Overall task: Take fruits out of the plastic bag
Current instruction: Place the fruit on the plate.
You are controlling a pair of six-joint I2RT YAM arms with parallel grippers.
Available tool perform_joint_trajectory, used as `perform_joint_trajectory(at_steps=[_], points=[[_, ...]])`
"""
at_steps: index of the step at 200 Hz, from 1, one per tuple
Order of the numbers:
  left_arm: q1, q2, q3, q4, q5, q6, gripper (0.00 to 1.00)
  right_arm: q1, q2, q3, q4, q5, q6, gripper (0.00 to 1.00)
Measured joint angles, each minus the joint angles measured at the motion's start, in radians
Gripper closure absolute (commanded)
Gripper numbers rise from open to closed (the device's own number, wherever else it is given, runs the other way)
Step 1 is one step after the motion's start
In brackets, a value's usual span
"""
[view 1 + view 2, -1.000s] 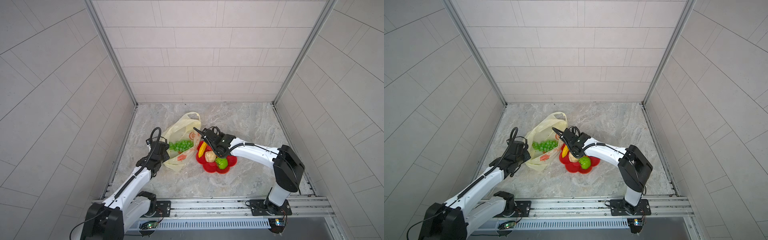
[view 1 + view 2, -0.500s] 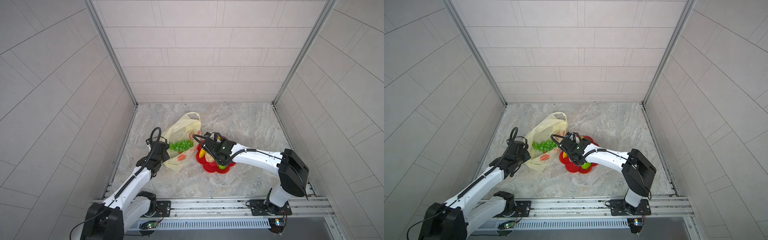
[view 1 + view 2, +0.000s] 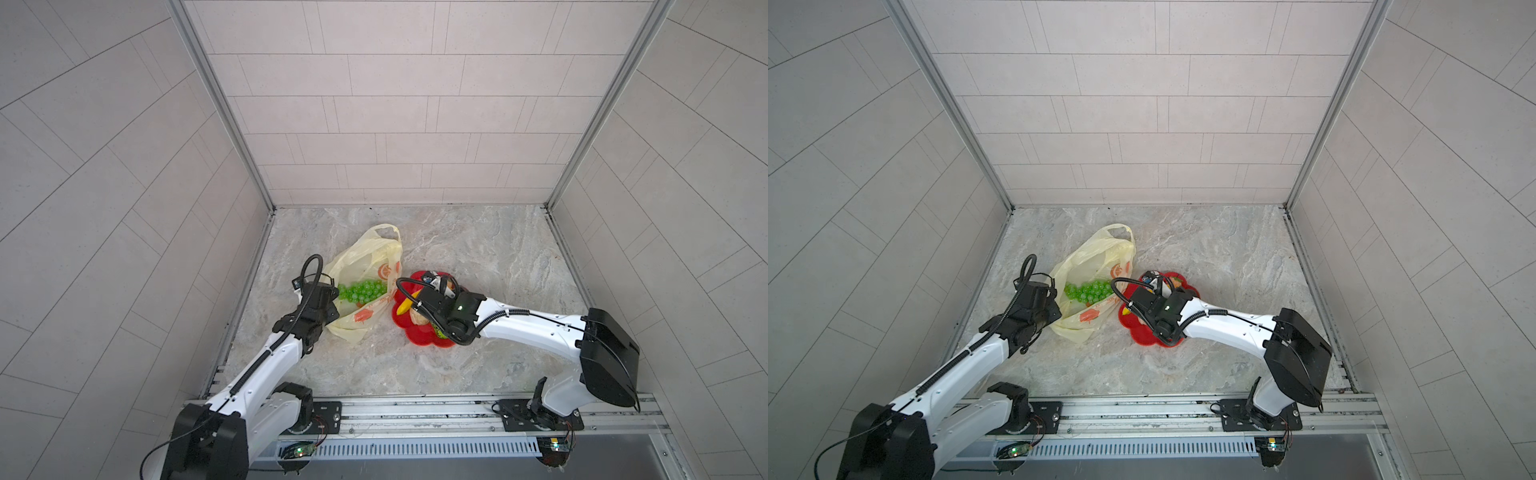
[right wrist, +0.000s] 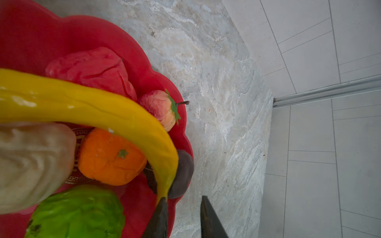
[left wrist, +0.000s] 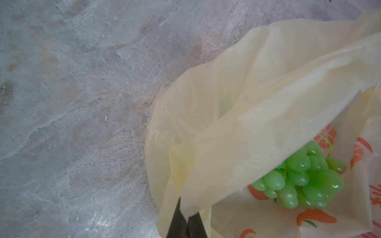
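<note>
The pale-yellow plastic bag (image 3: pixel 365 266) (image 3: pixel 1096 257) lies left of centre with its mouth held up. My left gripper (image 5: pixel 187 216) is shut on the edge of the plastic bag (image 5: pixel 237 115). A green grape bunch (image 5: pixel 305 179) (image 3: pixel 361 289) lies inside it. My right gripper (image 4: pixel 183 197) is open over the rim of the red dish (image 4: pixel 41 37). One finger touches the tip of the yellow banana (image 4: pixel 103 107), which lies across the other fruits: an orange (image 4: pixel 109 158), a green apple (image 4: pixel 82 212), a strawberry (image 4: pixel 158 109), and red (image 4: pixel 92 70), beige (image 4: pixel 31 164) and dark purple-brown (image 4: pixel 183 175) pieces.
The red flower-shaped dish (image 3: pixel 419 336) (image 3: pixel 1142 332) sits right beside the bag, partly under my right wrist. Tiled walls close in the marble floor (image 3: pixel 478 249) on three sides. A metal rail (image 3: pixel 415 409) runs along the near edge.
My right arm has moved the banana farther over the dish and its jaws have parted, leaving the banana on the other fruits. The left arm has not moved.
</note>
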Motion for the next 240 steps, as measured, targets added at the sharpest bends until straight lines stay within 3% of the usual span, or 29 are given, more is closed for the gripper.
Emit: perform_joint_trajectory(at_steps=[18, 98, 145, 240], points=[[0.000, 0.000, 0.000, 0.000, 0.000, 0.000, 1.00, 0.000, -0.007, -0.012, -0.003, -0.016, 0.018, 0.62], [0.000, 0.001, 0.000, 0.008, 0.015, 0.005, 1.00, 0.009, -0.060, 0.011, -0.032, -0.055, 0.057, 0.59], [0.000, 0.011, 0.000, 0.039, 0.078, 0.026, 1.00, 0.052, -0.086, 0.113, 0.011, -0.168, 0.110, 0.54], [0.000, 0.043, -0.016, 0.060, 0.132, 0.015, 1.00, 0.074, 0.388, 0.603, 0.063, -0.388, 0.161, 0.48]])
